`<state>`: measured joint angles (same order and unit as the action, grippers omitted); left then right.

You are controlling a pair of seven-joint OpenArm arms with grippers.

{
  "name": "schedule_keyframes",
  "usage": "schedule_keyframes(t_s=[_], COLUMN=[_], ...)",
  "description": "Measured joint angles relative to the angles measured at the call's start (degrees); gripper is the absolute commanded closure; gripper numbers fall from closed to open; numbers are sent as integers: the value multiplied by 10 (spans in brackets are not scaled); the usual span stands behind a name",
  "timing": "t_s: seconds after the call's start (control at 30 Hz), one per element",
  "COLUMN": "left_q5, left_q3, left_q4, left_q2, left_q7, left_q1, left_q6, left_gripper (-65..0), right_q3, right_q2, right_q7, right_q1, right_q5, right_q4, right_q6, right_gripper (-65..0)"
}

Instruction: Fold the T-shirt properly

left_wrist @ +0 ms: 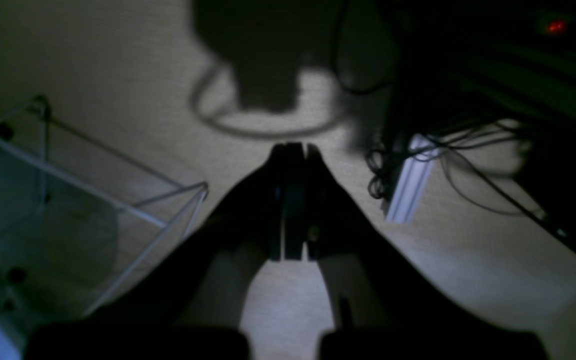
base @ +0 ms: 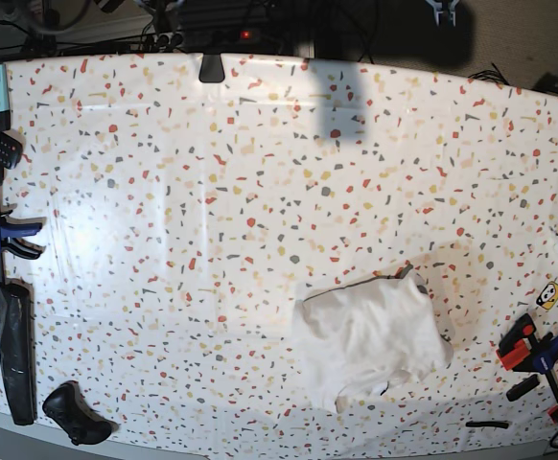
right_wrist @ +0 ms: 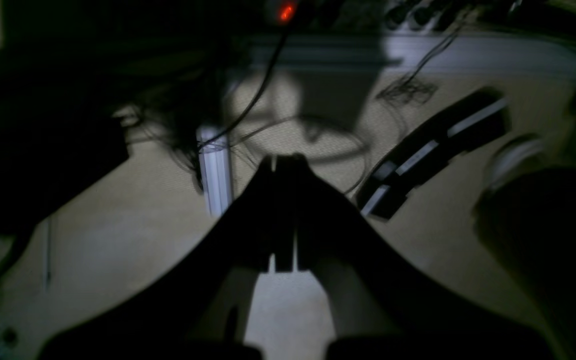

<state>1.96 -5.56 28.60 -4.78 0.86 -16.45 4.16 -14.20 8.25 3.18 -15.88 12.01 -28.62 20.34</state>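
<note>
In the left wrist view, the left gripper (left_wrist: pixel 295 150) has its two fingers pressed together with nothing between them. It hangs over a pale carpet floor, not over the tabletop, so I think this arm is parked away from the work. To one side of the gripper and lower in the picture is a clear box (left_wrist: pixel 68 200) with thin pale edges; I cannot tell what is in it, it looks empty. On the other side of the gripper lie a white strip (left_wrist: pixel 410 180) and a tangle of dark cables (left_wrist: pixel 468 160). The T-shirt is not seen here. In the right wrist view, the right gripper (right_wrist: pixel 283 160) is also pressed shut and holds nothing. It too hangs over the carpet floor, with a white strip (right_wrist: pixel 215 170) just beside it and a black bar (right_wrist: pixel 433 150) farther off on the other side. No T-shirt here either. In the base view, only the tips of both grippers show, at the top edge. The T-shirt (base: pixel 370 335) lies on the speckled tabletop (base: pixel 212 192) as a small, bumpy bundle, with its dark neck edge on the far side. It looks folded already, but not very neatly. Clamps (base: pixel 538 345) sit at the tabletop edge, likely to hold its cover down. There are no boxes or bowls on the tabletop.
</note>
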Motion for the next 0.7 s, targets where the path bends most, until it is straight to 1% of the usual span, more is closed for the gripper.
schedule_keyframes(t_s=[0.1,0.2,0.37,0.43,0.7], left_q5=[-1,-1,-1,-1,-1], left_q3=[0,0,0,0,0], left_q4=[-42,-51,-51,-51,-51], left_q2=[-1,2,2,3,7], left_q7=[-26,-38,-39,-54,-52], left_q1=[17,18,17,17,17], left_q6=[4,4,4,4,4], left_gripper=[0,0,0,0,0], right_q3=[0,0,0,0,0], right_q2=[0,0,0,0,0], right_q7=[0,0,0,-1,-2], right_q1=[25,38,39,38,38], right_q5=[1,0,-1,-1,-1], right_q4=[16,18,19,20,20], right_q6=[-21,-21,-21,-21,-21], right_gripper=[0,0,0,0,0])
